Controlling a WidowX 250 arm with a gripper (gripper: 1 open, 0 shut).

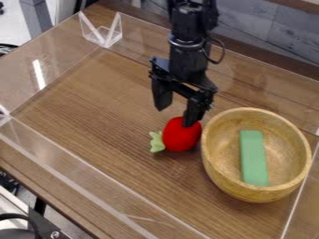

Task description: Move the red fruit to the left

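Item: red fruit (pixel 184 136). Small, round, bright red, with a light-green leafy stem on its left side. Location: on the wooden worktop (pixel 88 103), near the middle of a clear-walled enclosure, just beside the left rim of the wooden bowl (pixel 222 168). Whether it touches the rim cannot be told.

Item: gripper (pixel 182 104). Black, pointing straight down, directly above the fruit. Jaws stand wide apart; nothing is held. One fingertip hangs just over the fruit's upper right side, the other to the left and clear of it.

Item: wooden bowl. Holds a flat green rectangular piece (pixel 253 156) lying on its floor (not part of the task).

Item: open worktop to the left of the fruit. Bare wood up to the clear wall (pixel 50 70).

Step in hand, as judged: lining up for the grasp; the fruit has moved only slightly to the left.

Handling notes:
- Centre the jaws so the fruit's widest part sits between them before descending; at present they look offset.
- Keep the right fingertip away from the bowl rim; the gap is narrow.
- Grip the red body, not the leaves.
- A round fruit may roll or squirt out if pinched off-centre; close gently.
- Lift clear, carry left, set down well apart from the bowl.
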